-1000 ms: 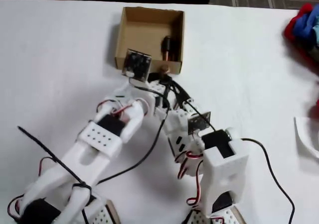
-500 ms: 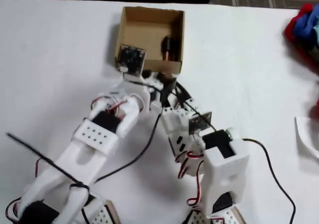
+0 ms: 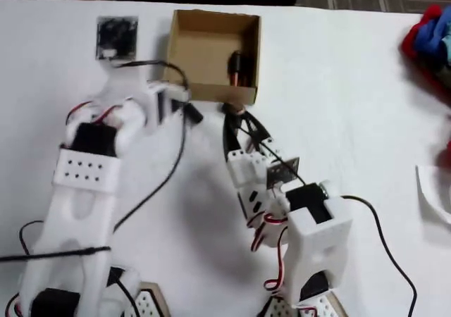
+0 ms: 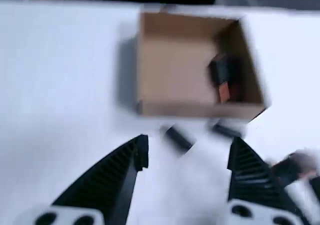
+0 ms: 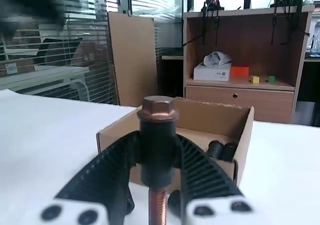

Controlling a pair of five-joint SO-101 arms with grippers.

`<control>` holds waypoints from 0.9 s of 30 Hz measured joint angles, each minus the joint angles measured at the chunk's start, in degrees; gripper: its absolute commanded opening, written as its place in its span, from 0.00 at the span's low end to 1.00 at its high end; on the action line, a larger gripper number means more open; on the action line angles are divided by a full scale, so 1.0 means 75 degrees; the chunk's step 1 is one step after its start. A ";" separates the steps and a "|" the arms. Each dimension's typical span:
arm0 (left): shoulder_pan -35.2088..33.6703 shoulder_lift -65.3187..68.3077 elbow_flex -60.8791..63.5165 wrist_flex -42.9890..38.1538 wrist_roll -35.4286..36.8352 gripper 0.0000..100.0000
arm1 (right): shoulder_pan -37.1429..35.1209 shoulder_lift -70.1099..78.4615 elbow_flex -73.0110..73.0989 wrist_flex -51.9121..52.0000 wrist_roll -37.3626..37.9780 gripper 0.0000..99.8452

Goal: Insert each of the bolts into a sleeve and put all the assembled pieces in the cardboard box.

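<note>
The cardboard box [image 3: 184, 41] stands at the back middle of the table, with a dark assembled piece [image 3: 236, 67] lying inside by its right wall. Just in front of the box, my right gripper [image 3: 238, 117] is shut on a black sleeve [image 5: 157, 150] with a copper bolt [image 5: 157, 108] standing upright through it, head on top. To the left of the box's front corner, my left gripper [image 3: 187, 110] is open with nothing between its fingers [image 4: 129, 161]. The left wrist view looks onto the box [image 4: 170, 70] and the piece [image 4: 223, 78] in it.
A red and blue cloth bundle [image 3: 427, 35] lies at the far right edge, and a white object [image 3: 433, 194] sits lower on that side. Black cables trail from both arms over the middle of the table. Bare white table lies left of the box.
My left arm has swung left, away from the right gripper and the bolt. The right arm has kept still with the sleeve and bolt in its grip.
</note>
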 measured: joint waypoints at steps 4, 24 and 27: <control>-0.0340 0.0000 0.0949 -0.0047 -0.1418 0.26 | 0.0000 -0.0012 -0.0105 0.0270 0.0000 0.02; -0.1125 0.0000 0.4665 -0.4208 -0.1676 0.26 | 0.0645 -0.3610 -0.5579 1.3538 0.0000 0.02; -0.1184 0.0000 0.4747 -0.4478 -0.1676 0.26 | 0.0645 -0.3599 -0.5755 1.4640 0.0000 0.02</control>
